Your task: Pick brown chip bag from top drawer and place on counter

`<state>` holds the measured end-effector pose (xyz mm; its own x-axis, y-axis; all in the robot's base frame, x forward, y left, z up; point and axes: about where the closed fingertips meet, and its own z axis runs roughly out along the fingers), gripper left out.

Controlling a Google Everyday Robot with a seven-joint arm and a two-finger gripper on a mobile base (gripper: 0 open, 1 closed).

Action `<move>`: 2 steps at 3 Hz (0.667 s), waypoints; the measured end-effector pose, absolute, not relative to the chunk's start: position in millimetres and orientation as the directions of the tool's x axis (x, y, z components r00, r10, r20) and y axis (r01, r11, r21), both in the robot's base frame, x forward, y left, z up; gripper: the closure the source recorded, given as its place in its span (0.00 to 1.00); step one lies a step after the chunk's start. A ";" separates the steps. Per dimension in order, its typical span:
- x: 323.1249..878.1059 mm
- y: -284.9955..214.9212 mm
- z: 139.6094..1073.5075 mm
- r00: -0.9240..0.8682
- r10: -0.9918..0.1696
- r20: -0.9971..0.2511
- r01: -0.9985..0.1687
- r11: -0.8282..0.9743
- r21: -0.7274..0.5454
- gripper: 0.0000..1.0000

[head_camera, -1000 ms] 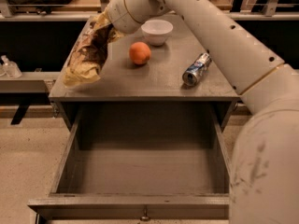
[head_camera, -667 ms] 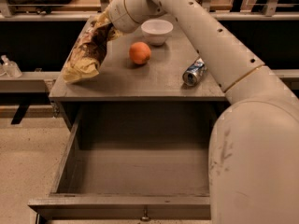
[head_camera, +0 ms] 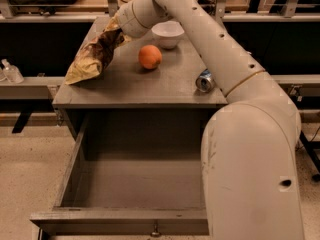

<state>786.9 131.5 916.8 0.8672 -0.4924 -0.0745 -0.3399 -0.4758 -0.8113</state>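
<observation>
The brown chip bag [head_camera: 95, 56] is crumpled, with a pale lower end that rests at the left edge of the counter [head_camera: 150, 91]. Its upper end is raised and sits in my gripper [head_camera: 118, 32], which reaches in over the back left of the counter and is opening. The top drawer [head_camera: 120, 223] is pulled wide open below the counter, and its inside shows only bare grey metal. A small knob [head_camera: 156, 230] sits on its front.
An orange [head_camera: 150, 57] lies mid-counter, a white bowl [head_camera: 167, 34] stands behind it, and a soda can [head_camera: 205, 80] lies on its side at the right edge. My arm's large white body [head_camera: 250, 164] covers the drawer's right side. A rail with a clear bottle [head_camera: 11, 71] runs left.
My arm's near segment has swung leftwards and closer, covering more of the drawer's right side. The bag and the gripper have stayed at about the same place on the counter.
</observation>
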 end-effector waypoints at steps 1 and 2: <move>787.0 134.1 914.3 0.869 -0.489 -0.077 -0.341 -0.478 -0.809 0.59; 781.6 137.6 909.0 0.862 -0.498 -0.097 -0.365 -0.475 -0.801 0.36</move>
<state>781.6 137.6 909.0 0.8618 -0.4979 -0.0972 -0.3648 -0.4751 -0.8007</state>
